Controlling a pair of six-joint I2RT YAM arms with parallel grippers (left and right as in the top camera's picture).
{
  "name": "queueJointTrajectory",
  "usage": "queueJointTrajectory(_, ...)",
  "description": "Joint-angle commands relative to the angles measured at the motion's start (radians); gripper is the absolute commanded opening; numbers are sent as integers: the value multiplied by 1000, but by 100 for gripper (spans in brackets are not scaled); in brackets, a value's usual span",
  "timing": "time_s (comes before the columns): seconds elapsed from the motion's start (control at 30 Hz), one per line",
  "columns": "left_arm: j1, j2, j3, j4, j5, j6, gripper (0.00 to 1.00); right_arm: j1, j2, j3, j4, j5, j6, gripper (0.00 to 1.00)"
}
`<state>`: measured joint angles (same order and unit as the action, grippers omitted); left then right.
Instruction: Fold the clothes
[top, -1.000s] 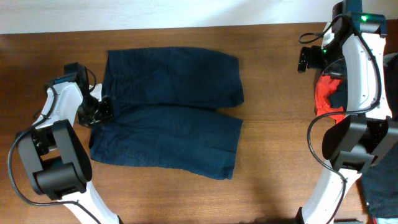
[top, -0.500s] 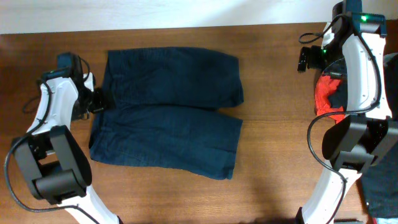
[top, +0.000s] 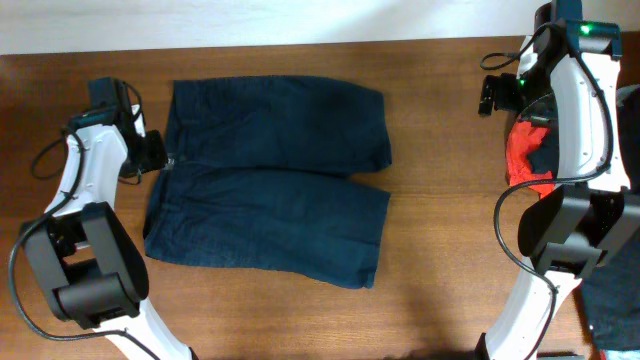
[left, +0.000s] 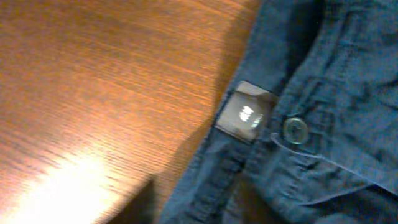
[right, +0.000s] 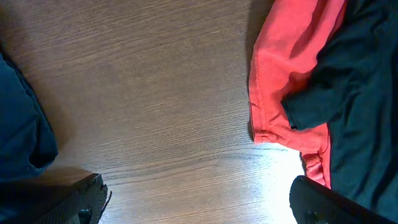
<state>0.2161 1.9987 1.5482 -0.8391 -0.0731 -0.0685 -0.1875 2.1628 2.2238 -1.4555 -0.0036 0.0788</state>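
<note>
**Item 1, left gripper** (top: 162, 157): fingertips at the waistband edge of the navy shorts (top: 270, 180), near the fly. They are partly open, not yet pinching cloth. In the wrist view the waistband label (left: 247, 112) and button (left: 295, 129) lie just ahead of the fingers, with bare table (left: 93, 74) to the other side.

**Item 2, right gripper** (right: 199, 208): 2 fingers spread wide over bare wood, nothing between them. The orange-red garment (right: 286, 74) lies beyond one finger, with a dark garment (right: 360, 93) overlapping it. The shorts hem lies beyond the other finger.

**Change:** 1 second earlier the left gripper sat further along the waistband, toward the nearer leg. The shorts and right arm are unmoved.

**Hidden:** the left fingers show only as a dark blur. Overhead, the right arm covers part of both side garments.
</note>
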Motion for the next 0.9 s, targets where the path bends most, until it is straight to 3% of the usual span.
queueJointTrajectory(0.0, -62, -17, -2, 5, 71, 2, 0, -4, -8, 5, -3, 13, 8, 99)
queueJointTrajectory(0.5, -346, 164, -14, 41, 71, 0, 2, -4, -8, 5, -3, 13, 8, 99)
queueJointTrajectory(0.87, -519, 177, 3, 84, 29, 2, 5, -4, -8, 5, -3, 13, 8, 99)
